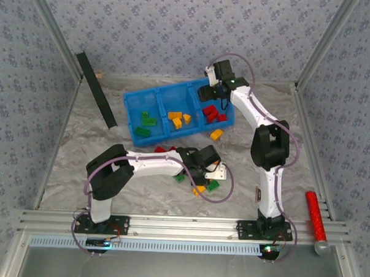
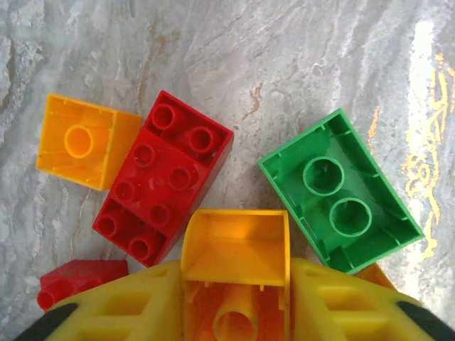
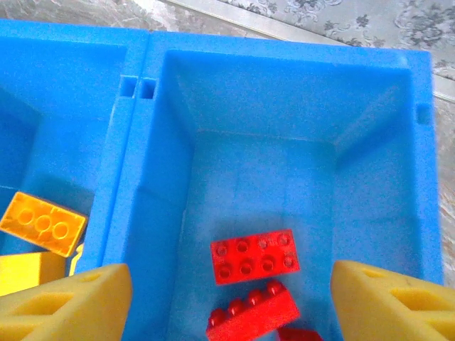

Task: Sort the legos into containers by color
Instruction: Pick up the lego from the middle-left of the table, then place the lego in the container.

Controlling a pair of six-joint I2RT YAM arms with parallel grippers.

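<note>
Partly sorted: the blue bin [image 1: 137, 107] already holds green, orange and red bricks by compartment, while several lie loose on the counter [image 1: 79, 164] at its 6 o'clock. There the left pincer [image 2: 234, 284] clamps an orange brick [image 2: 234, 241]. The right pincer [image 3: 231, 273] hangs apart over red bricks [image 3: 254, 256].

Looking over the whole table from here, I can't make out any writing, number, brand or label on anything.
</note>
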